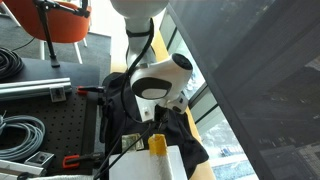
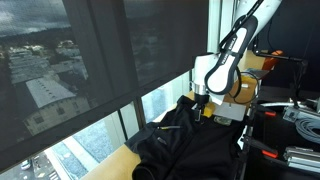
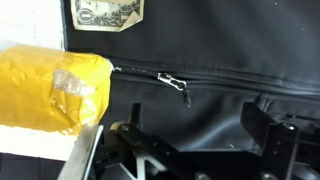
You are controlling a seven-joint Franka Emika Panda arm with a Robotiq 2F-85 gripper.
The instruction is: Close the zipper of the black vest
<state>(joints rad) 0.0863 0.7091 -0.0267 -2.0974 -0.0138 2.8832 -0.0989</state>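
a: what sits closest to the wrist camera?
b: the gripper [image 3: 190,120], coming in from the bottom edge. its dark fingers [image 3: 268,128] stand wide apart, and only black cloth shows between them. it has hold of nothing.
a: and the zipper?
b: the zipper [image 3: 240,80] runs as a thin line across that view, just above the fingers. its small silvery pull tab [image 3: 176,86] hangs a little below the line, near the middle and apart from both fingers. i can't tell whether the teeth are joined on either side of it.
a: what's around it?
b: the black vest [image 3: 230,40] fills most of the picture, slightly shiny. at the left end of the zipper lies a yellow bundle [image 3: 50,90] wrapped in clear tape, resting on a white surface [image 3: 40,160]. at the top edge a banknote lies on the cloth.
a: further out?
b: in an exterior view the white arm [image 1: 160,75] bends down over the vest, and its wrist hides the claw. in an exterior view the black vest [image 2: 190,140] lies heaped and wrinkled at the end of a pale wooden ledge [image 2: 110,165], right by the glass.
a: and behind all that?
b: a red clamp [image 1: 88,94] at the edge of a black perforated board [image 1: 55,120], coiled cables [image 1: 20,130] on it, and an orange chair [image 1: 60,20] well behind. past the window [image 2: 60,80] there are rooftops far below.
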